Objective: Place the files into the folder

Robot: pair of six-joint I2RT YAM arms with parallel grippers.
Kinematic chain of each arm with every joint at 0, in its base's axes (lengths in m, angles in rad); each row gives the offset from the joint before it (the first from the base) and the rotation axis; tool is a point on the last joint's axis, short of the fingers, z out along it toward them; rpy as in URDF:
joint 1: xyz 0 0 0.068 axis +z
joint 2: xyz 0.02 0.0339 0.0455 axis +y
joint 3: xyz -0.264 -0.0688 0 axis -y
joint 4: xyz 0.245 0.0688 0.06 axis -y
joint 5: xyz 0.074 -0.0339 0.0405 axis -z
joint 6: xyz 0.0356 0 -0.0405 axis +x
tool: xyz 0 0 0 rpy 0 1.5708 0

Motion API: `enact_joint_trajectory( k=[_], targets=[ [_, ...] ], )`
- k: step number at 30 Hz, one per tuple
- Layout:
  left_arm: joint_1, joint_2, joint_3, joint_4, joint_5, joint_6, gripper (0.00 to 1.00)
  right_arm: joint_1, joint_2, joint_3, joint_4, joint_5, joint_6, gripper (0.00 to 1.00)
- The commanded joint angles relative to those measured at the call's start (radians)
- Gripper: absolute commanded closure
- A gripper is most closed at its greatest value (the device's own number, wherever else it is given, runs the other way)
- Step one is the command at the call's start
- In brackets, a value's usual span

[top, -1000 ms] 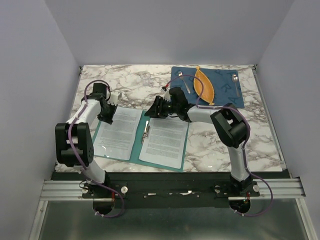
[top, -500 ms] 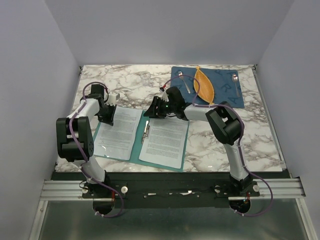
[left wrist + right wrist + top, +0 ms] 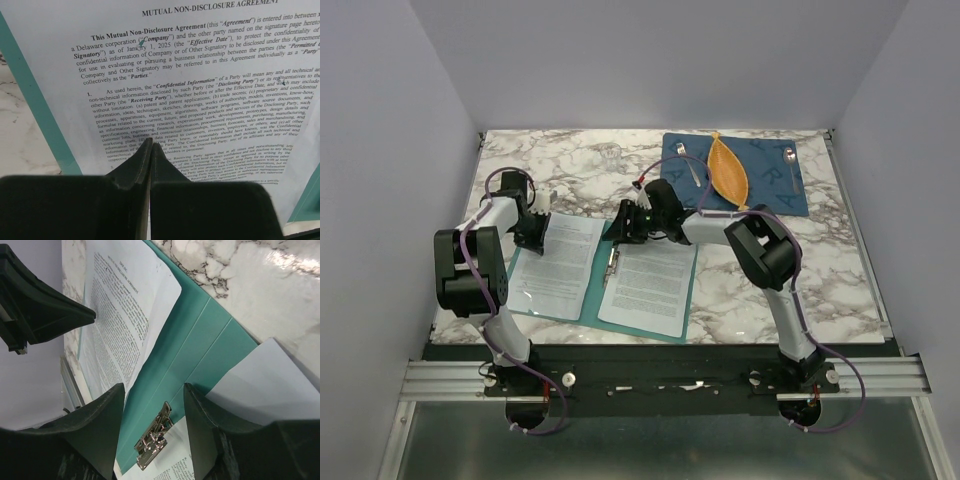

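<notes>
The teal folder (image 3: 595,300) lies open on the marble table. One printed white sheet (image 3: 560,262) lies on its left half and another (image 3: 650,285) on its right half. The metal clip (image 3: 613,262) sits at the spine. My left gripper (image 3: 540,238) is shut, its tips (image 3: 150,146) on or just over the left sheet (image 3: 200,75) near its top left part. My right gripper (image 3: 622,226) is open and empty, above the top of the spine. In the right wrist view it (image 3: 154,400) straddles the clip (image 3: 152,442) and the teal spine (image 3: 200,340).
A dark blue placemat (image 3: 770,180) at the back right carries an orange leaf-shaped dish (image 3: 728,170) and two spoons (image 3: 691,166). A small clear glass (image 3: 611,155) stands behind the folder. The left gripper's finger (image 3: 45,310) shows in the right wrist view.
My right gripper has moved slightly left and nearer, over the folder's spine. My left gripper has come down onto the left sheet. Folder and sheets have not moved.
</notes>
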Motion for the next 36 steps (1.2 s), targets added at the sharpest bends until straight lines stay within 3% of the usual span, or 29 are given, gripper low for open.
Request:
enact_joint_trajectory(
  k=[1, 36],
  targets=[
    [0.008, 0.023, 0.002, 0.016, -0.044, 0.01, 0.92, 0.023, 0.037, 0.028, -0.011, -0.025, -0.004, 0.41],
    [0.009, -0.015, -0.028, 0.036, -0.122, 0.039, 0.95, 0.114, -0.144, -0.142, 0.138, -0.034, 0.073, 0.42]
  ],
)
